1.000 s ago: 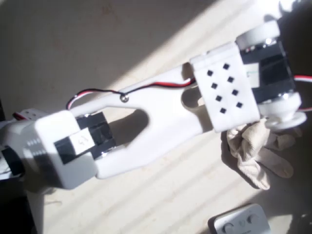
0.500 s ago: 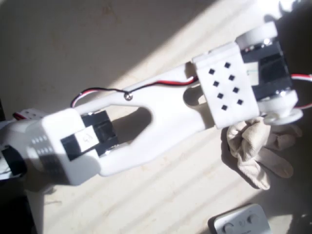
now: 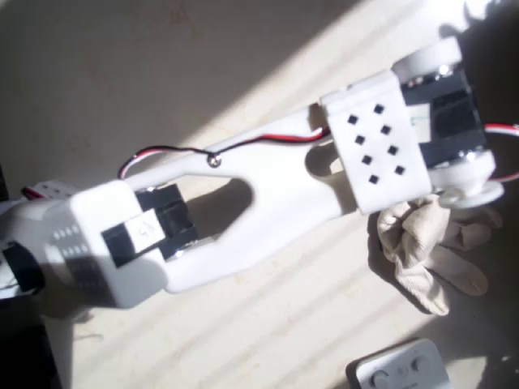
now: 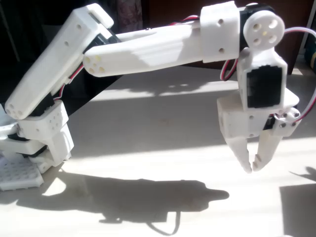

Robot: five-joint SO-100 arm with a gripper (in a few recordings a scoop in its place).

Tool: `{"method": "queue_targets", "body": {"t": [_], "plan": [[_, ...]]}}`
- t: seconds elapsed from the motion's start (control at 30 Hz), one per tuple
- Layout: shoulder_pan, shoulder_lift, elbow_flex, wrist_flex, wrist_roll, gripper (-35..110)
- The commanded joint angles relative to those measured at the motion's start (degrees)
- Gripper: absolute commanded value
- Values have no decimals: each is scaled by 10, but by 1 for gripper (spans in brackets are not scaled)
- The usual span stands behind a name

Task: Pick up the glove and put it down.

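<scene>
we are finding the pincer (image 4: 251,168) hanging point-down at the right of the fixed view, its two fingers drawn together so the tips are all but touching, and nothing is showing between them. it is hovering above the table (image 4: 148,148), clear of the surface, with its shadow falling to the left and nearer the camera.

in the overhead view we are looking down on the white arm (image 3: 268,182) reaching from the lower left to the upper right, and the wrist block is covering the fingers there, so we are not judging the grip from that view. the glove (image 3: 426,247) is lying on the table at the right, just below the wrist block, crumpled, with its stubby fingers pointing right and down. its upper edge is running under the wrist; whether anything is touching it we cannot tell.

a grey device with round buttons (image 3: 399,371) is sitting near the bottom edge, apart from the glove.

we are judging the task as either not yet begun or already finished: the glove is resting on the table and the pincer is carrying nothing. the pictures are not settling which. if unfinished, opening, descending, gripping, lifting and releasing are all remaining.
</scene>
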Motion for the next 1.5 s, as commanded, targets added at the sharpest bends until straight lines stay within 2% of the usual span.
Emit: {"method": "queue_targets", "body": {"t": [0.0,0.3,0.6,0.73,1.47], "plan": [[-3,34,-4,-4,-2,0],[-2,189,54,-52,-2,0],[20,470,408,-237,-3,0],[26,583,555,-283,-3,0],[26,1020,1079,-290,-3,0]]}}
